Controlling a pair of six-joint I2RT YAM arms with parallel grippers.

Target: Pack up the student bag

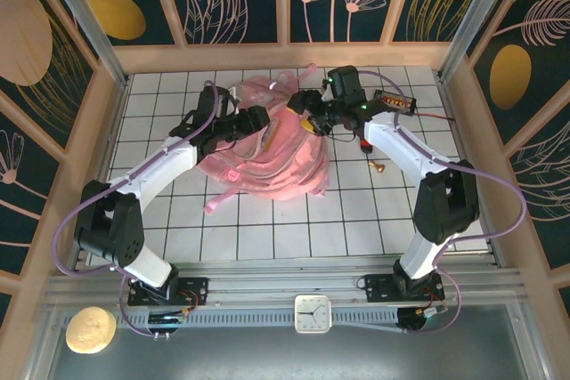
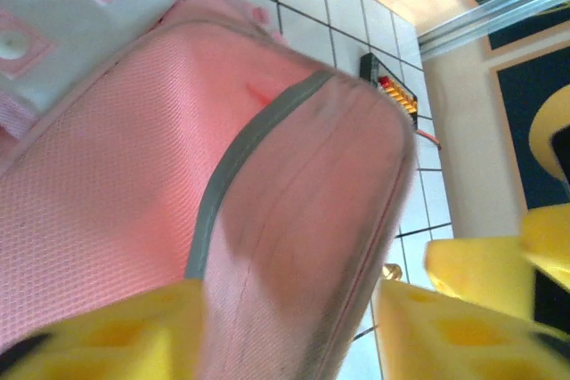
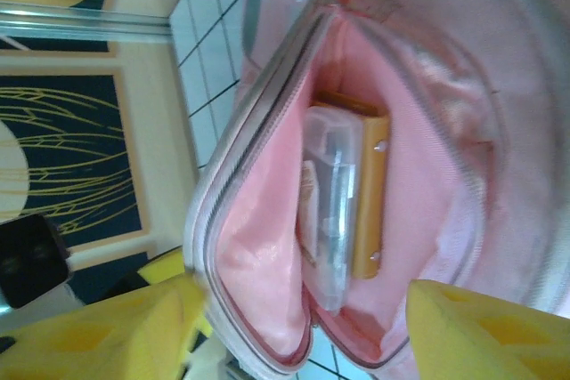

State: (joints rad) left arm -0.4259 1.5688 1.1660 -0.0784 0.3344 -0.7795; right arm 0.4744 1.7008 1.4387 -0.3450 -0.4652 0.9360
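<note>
Pink bag [image 1: 267, 166] lies mid-table toward the far edge in the top view. The left gripper [image 1: 256, 120] and right gripper [image 1: 309, 122] are both at its upper end. An abacus [image 1: 394, 101] and a brass piece [image 1: 376, 166] lie loose on the tiles to its right.

Left wrist: yellow fingers [image 2: 125, 340] are spread, with a ridge of bag fabric between them, unpinched.

Right wrist: fingers [image 3: 490, 335] are spread over the open pocket, where a clear case [image 3: 334, 211] and a tan box [image 3: 372, 193] sit.

Packing looks midway. The next move probably calls for fetching a loose item with the pocket mouth held open.
</note>
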